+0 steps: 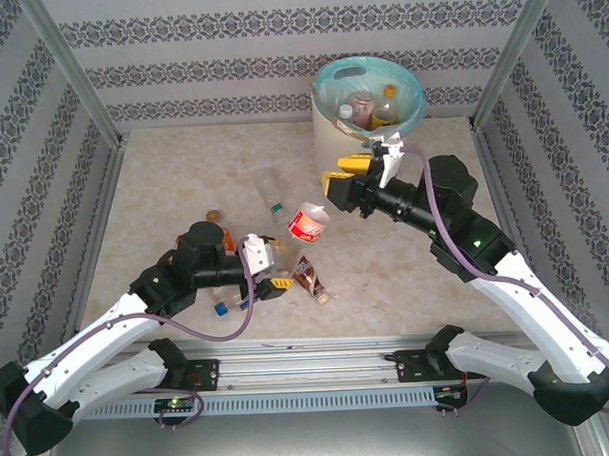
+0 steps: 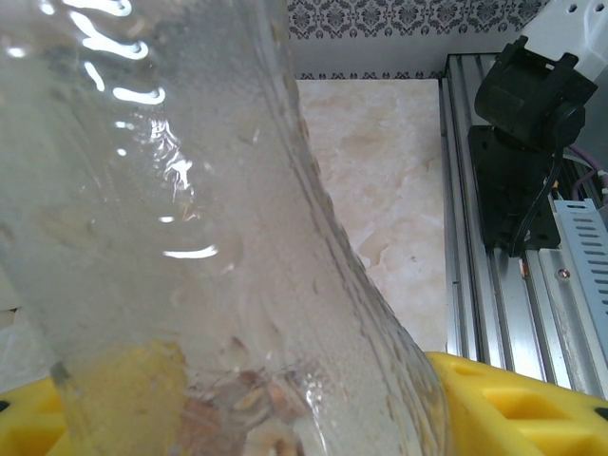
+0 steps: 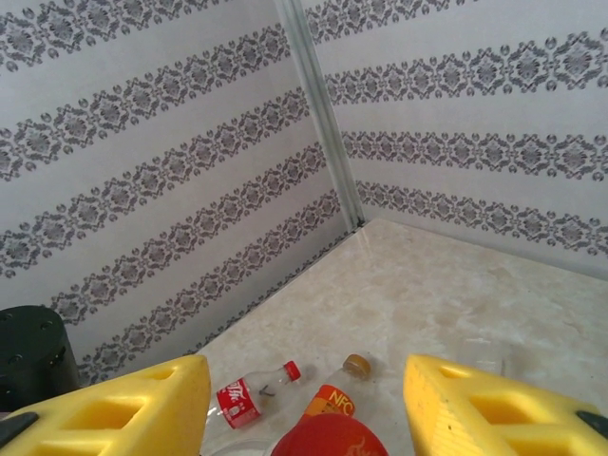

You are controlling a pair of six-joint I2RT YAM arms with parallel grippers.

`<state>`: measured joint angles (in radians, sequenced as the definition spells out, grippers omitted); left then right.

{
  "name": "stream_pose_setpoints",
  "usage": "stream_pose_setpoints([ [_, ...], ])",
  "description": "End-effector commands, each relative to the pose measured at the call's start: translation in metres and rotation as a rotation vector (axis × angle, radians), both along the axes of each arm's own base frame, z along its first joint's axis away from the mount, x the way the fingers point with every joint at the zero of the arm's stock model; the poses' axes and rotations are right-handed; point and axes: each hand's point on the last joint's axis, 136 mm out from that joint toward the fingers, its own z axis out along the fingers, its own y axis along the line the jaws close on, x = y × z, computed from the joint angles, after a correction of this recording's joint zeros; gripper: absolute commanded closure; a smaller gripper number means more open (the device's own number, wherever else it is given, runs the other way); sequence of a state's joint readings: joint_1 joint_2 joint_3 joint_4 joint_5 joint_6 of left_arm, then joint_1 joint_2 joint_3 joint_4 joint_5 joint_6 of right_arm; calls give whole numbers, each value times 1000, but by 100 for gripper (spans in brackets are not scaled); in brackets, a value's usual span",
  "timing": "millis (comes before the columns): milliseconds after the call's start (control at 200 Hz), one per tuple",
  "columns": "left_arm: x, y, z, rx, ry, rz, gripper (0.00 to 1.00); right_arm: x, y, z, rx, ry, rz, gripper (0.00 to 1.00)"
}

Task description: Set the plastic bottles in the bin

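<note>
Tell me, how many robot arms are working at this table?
2. The left arm stretches in from lower left, its end effector gripping a clear bottle; the right arm reaches from lower right toward the bin.

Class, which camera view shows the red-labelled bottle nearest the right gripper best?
Top external: the red-labelled bottle shows whole, seen from above. The right wrist view catches just its red edge at the bottom.

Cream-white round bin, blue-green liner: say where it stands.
Top view: the cream-white round bin stands at the table's far edge, right of centre, just beyond the right gripper.
</note>
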<state>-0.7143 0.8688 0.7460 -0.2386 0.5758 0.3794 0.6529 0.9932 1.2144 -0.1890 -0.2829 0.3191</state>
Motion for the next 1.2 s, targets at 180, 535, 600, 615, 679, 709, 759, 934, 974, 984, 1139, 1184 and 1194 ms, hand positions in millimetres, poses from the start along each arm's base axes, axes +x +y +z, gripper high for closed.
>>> stream_pose_setpoints([
  [180,-9,-2,24,-87,-96,-35,100,-6,4,10,31,-24,27,38],
  [535,-10,-2,24,-89,-93,-38,100,-17,17,15,105,-10,143,35],
  [600,-10,-3,23,-90,-91,-40,100,-23,27,18,113,12,217,40],
  [615,-10,-3,23,-92,-91,-41,100,-24,28,19,115,17,228,41],
  [679,-10,-4,24,-96,-89,-42,100,-24,32,19,114,34,250,48],
  [709,-10,-4,24,-98,-90,-43,100,-23,33,18,111,38,254,50],
  [759,-11,-4,25,-102,-93,-41,100,-23,33,19,110,36,252,56],
  [934,-4,-1,24,-88,-108,2,99,-22,25,26,122,1,222,82],
  [974,-2,0,24,-89,-110,16,94,-22,23,29,122,-12,212,89],
  [984,-2,0,25,-90,-112,21,93,-22,23,30,122,-16,209,91],
  [1139,14,9,33,-105,-159,129,13,-12,3,55,78,-111,72,100],
  [1184,18,14,38,-116,-187,166,6,-5,-5,68,54,-152,7,100],
  [1194,20,15,39,-119,-194,176,5,-4,-7,72,51,-163,-7,100],
])
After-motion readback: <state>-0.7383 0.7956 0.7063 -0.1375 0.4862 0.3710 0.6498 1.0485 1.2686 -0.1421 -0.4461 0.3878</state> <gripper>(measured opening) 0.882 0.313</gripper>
